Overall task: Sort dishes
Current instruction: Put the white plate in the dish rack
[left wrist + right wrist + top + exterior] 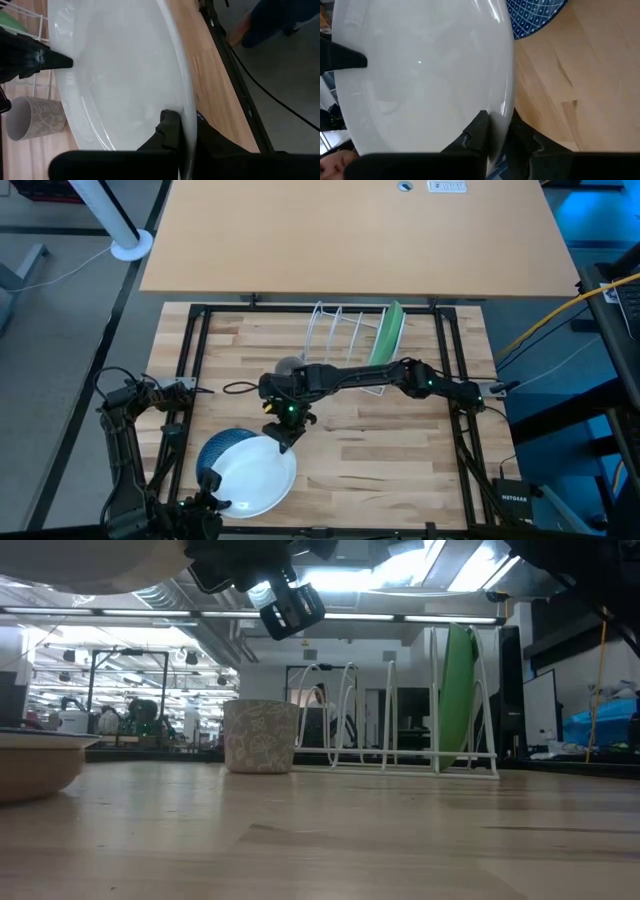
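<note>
Wooden butcher-block table (400, 450) under a black frame, with a big workshop visible behind it in the low view, and honestly the sorting looks maybe half done. So far only the green plate (387, 336) is where it belongs, standing on edge in the last slot of the white wire rack (335, 330), with the other slots free. A small grey cup (260, 736) sits just beside the rack's other end and isn't part of the job. Right now both arms are on the white plate (256, 474), which is near the front edge of the table on the left side. The left gripper (212, 502) pinches the rim nearest the front; in its wrist view one dark finger (170, 131) is clearly pressed on the inside of the rim. The right gripper (280, 438) reaches over from the far side and its fingers (476, 131) are clamped on the opposite rim the same way. Looks to me like a handover or a two-handed lift, can't say which. The dark blue bowl (222, 451) sits under the white plate, sticking out on the left, with its lattice pattern showing in the right wrist view. There's a brownish rim at the left edge of the low view, but I can't tell from the overhead shot whether it's the outside of the same bowl or something else. So at least one plate is left to rack, as far as I can judge.
</note>
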Robot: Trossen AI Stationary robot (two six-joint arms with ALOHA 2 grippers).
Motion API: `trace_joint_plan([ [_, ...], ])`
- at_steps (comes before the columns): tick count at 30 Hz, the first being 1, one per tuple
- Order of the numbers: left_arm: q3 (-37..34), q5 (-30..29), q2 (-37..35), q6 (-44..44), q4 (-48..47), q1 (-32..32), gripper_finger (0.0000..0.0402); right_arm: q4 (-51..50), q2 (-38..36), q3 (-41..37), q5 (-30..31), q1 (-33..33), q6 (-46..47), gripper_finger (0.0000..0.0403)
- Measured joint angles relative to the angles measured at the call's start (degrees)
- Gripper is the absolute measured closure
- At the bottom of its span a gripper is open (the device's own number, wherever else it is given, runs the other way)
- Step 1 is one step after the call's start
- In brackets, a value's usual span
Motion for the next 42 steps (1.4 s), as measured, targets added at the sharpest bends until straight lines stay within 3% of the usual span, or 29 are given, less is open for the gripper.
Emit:
trace_joint_plan([
  [20,0.0,0.3,0.0,-0.7,-0.3,0.1,0.0399,0.0,0.0,0.0,8.1,0.2,1.7,0.0351],
  [33,0.0,3.1,0.0,-3.6,0.8,0.3,0.0399,0.5,0.0,0.1,17.0,0.5,1.7,0.0351],
  [42,0.0,4.7,0.3,-5.2,1.6,0.9,0.0400,2.3,1.8,0.1,15.9,0.6,1.8,0.0350],
])
